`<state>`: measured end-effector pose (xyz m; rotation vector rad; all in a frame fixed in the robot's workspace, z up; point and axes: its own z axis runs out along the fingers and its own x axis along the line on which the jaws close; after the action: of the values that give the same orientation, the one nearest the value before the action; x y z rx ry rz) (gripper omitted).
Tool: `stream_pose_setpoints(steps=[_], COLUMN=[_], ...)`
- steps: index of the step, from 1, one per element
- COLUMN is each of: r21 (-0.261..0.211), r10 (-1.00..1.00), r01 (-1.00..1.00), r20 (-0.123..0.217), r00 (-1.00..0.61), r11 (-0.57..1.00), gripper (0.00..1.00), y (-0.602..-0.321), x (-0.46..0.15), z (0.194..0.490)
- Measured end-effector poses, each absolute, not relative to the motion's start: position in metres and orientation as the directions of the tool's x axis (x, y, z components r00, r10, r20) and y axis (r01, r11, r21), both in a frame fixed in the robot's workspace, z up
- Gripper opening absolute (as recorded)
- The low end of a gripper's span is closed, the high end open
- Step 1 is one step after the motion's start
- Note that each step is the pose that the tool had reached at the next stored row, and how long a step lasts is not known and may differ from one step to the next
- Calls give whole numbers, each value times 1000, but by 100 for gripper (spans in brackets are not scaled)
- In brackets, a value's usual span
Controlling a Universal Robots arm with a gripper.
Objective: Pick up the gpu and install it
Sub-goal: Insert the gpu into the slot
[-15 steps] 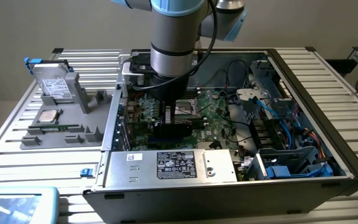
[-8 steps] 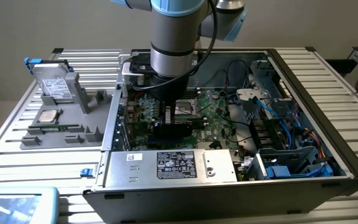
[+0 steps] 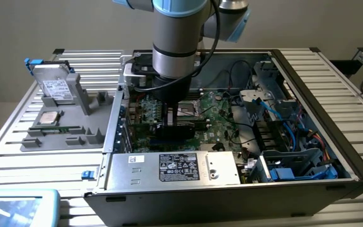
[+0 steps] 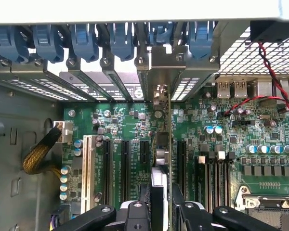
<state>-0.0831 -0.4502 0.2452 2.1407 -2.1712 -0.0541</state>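
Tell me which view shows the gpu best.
Wrist view: the gpu is close up, edge-on, held between the fingers. Exterior view: the gpu is just a dark sliver under the arm.

The open computer case (image 3: 307, 94) lies on the slatted surface (image 3: 43, 161), with a parts tray (image 3: 55, 142) just beside it on the exterior view's left. On the tray a hard drive (image 3: 55, 87) stands upright at the back. A processor (image 3: 47, 117) lies flat before it, and memory sticks (image 3: 55, 127) lie nearer still. Inside the case, the power supply (image 3: 175, 168) sits along the nearest wall. The motherboard (image 3: 216, 118) is behind it, and a drive cage (image 3: 295, 163) is at the exterior view's right. The gpu (image 4: 160, 154) stands on edge between the fingers (image 4: 137, 211), among the motherboard's expansion slots (image 4: 125, 163), its far end at the case's rear wall.
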Motion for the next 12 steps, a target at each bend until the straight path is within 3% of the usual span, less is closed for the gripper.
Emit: stream_pose_setpoints(steps=[12], r21=[90], r10=[-999], r01=[-996], r20=[41], r00=[-12], r11=[16], gripper=[28], y=[-450], x=[-84], z=[245])
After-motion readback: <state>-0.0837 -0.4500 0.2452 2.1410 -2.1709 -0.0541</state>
